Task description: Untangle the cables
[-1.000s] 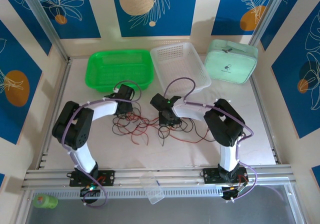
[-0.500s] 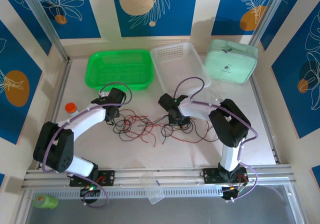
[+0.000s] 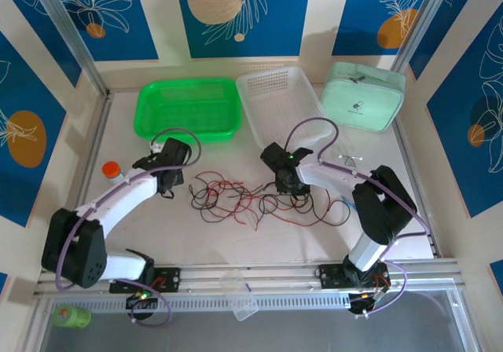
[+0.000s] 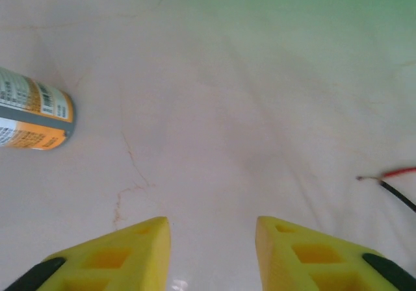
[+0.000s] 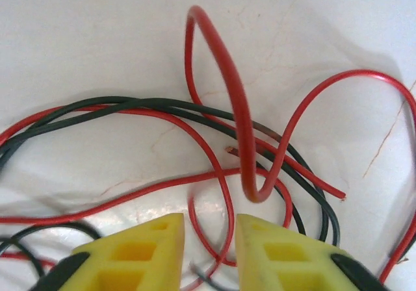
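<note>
Cables (image 5: 240, 128) lie tangled just beyond right end effector (image 5: 209, 229), perhaps touching it.

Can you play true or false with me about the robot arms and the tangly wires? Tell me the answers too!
1. The cables are inside the green basket. False: they lie on the table, in front of the basket.
2. The left gripper is open, with nothing between its fingers. True.
3. Some of the cables are red and some are black. True.
4. The little orange-capped bottle stands next to the right gripper. False: it is on the left side of the table, near the left gripper.
5. The right gripper is right above the cables. True.
</note>
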Controlling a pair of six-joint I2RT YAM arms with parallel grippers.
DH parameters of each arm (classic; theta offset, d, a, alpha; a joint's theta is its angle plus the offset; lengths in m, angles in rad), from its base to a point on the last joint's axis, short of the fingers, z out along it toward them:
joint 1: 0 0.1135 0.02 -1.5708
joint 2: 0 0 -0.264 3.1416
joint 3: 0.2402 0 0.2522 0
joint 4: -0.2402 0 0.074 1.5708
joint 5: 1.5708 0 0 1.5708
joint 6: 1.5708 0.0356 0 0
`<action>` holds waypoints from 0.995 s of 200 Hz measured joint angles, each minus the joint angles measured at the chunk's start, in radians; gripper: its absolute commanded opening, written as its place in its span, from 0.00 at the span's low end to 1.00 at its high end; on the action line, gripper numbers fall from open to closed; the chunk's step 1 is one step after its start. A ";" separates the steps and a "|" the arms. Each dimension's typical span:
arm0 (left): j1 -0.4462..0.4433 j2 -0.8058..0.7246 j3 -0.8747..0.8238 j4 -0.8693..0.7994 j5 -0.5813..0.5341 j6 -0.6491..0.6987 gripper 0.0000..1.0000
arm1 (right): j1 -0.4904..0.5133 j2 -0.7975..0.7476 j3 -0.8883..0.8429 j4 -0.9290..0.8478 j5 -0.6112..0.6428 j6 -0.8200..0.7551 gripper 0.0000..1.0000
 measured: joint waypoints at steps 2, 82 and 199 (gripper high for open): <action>-0.002 -0.007 0.000 -0.002 0.008 0.009 0.50 | 0.002 -0.004 0.000 0.000 0.000 0.003 0.41; -0.116 -0.105 -0.013 -0.028 0.320 0.050 0.57 | 0.182 -0.175 -0.007 0.048 -0.108 -0.238 0.62; -0.248 0.206 -0.020 0.103 0.343 -0.070 0.56 | 0.330 0.138 0.010 0.200 -0.238 -0.471 0.31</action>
